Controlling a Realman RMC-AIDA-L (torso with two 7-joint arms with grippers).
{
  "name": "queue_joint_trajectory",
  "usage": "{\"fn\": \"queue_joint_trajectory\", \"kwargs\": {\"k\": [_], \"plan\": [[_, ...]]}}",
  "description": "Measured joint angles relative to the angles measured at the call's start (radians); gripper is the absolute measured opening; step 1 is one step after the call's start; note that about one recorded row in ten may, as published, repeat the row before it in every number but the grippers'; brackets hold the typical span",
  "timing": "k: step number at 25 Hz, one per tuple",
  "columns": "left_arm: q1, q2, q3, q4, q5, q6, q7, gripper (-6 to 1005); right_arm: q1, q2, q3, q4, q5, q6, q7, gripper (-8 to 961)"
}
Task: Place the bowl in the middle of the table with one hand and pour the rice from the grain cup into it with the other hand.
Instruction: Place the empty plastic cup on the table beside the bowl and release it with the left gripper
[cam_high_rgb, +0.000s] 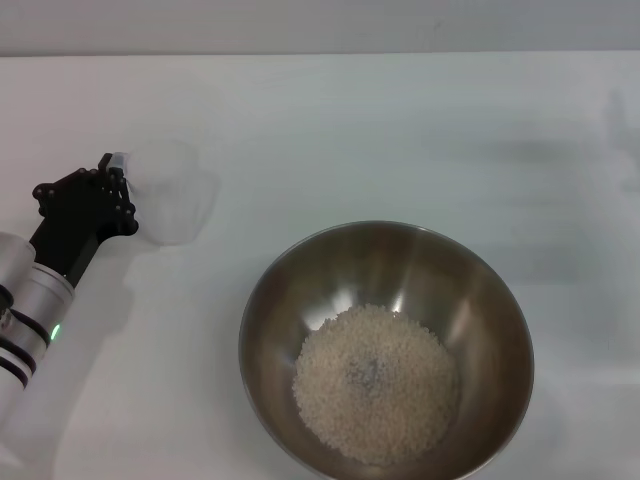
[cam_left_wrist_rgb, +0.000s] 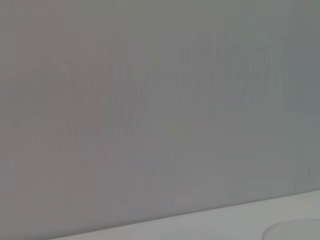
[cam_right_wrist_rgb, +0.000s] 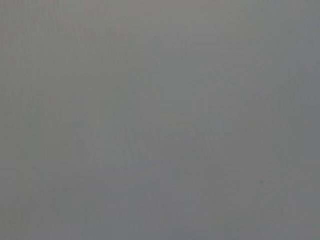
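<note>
The bowl (cam_high_rgb: 386, 348) sat on the white worktop (cam_high_rgb: 400, 130) toward the near edge, holding the rice (cam_high_rgb: 376, 383) in a low heap across its bottom. Well apart from it, on the robot's left, the grain cup (cam_high_rgb: 173, 193) stood on the worktop looking empty, with the left gripper (cam_high_rgb: 118, 178) at its handle side; whether that gripper was clasping the cup or had let go could not be told. The right gripper was out of sight, its wrist camera showing only flat grey
</note>
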Motion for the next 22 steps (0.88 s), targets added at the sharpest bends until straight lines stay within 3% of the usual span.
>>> {"fn": "queue_joint_trajectory", "kwargs": {"k": [8,18,22], "plan": [[0.009,0.001,0.000,0.000,0.000,-0.015,-0.006,77,-0.001,0.001,0.000,0.000,-0.016,0.001,0.012,592],[0.035,0.005,0.007,0.000,0.004,-0.016,-0.007,443,-0.001,0.001,0.000,0.001,-0.018,0.005,0.012,592],[0.054,0.005,0.009,0.000,0.008,0.004,-0.008,452,-0.001,0.001,0.000,0.003,-0.018,0.009,0.012,592]]}}
